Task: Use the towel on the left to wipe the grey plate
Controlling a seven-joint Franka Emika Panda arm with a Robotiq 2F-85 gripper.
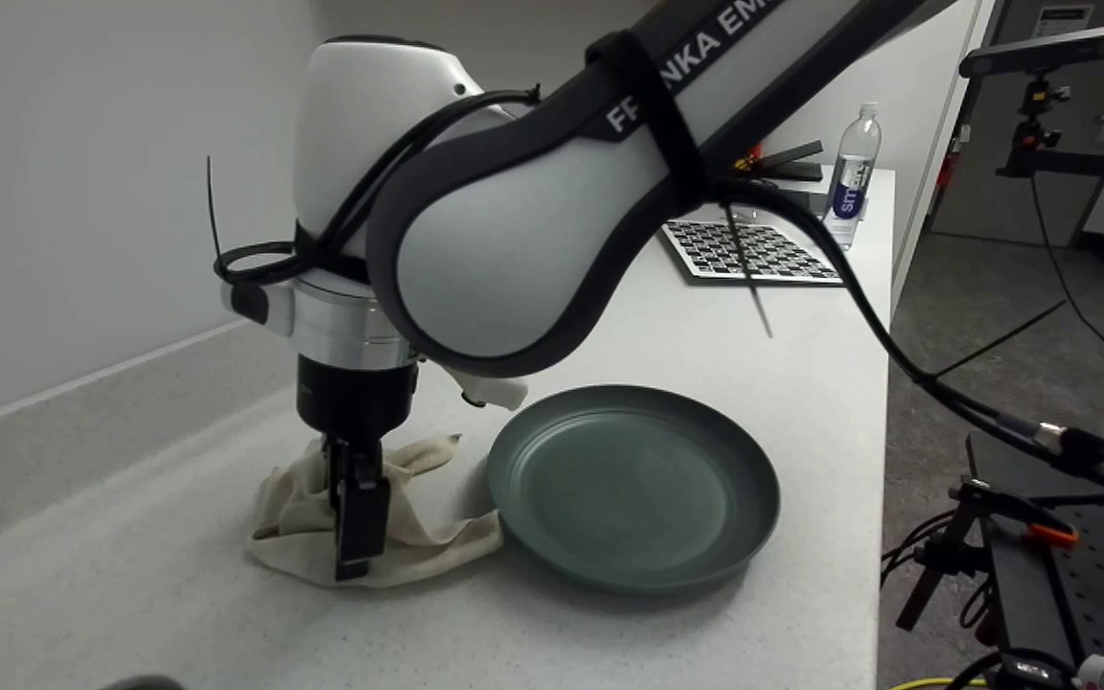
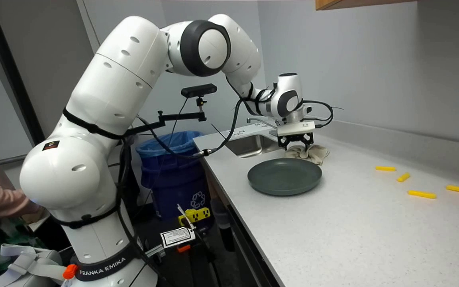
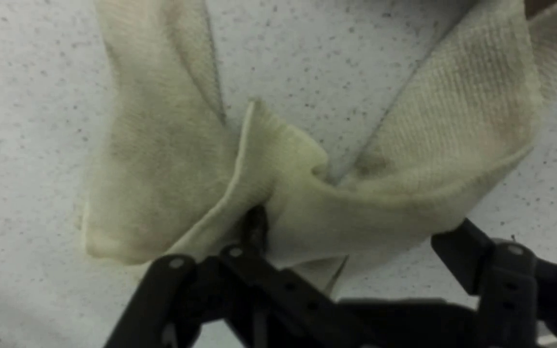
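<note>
In a crumpled heap on the white table [image 1: 734, 642], the cream towel [image 3: 317, 217], with one end at the rim of the grey plate [image 1: 633, 494], flat and face up alongside; cannot tell whether touching. Down at the towel, at the end of the white arm [image 2: 134, 67], jaws spread wide: one tip in a fold of cloth, the other at the cloth's edge, with some towel between. Near the towel, set into the table, a metal sink [image 2: 253, 145]. In an exterior view, well apart from the plate, four yellow sticks [image 2: 422, 194]; in an exterior view, a checkered board [image 1: 782, 251], flat, with an upright bottle [image 1: 849, 192] just beside. Next to the table, a blue bin [image 2: 173, 173].
</note>
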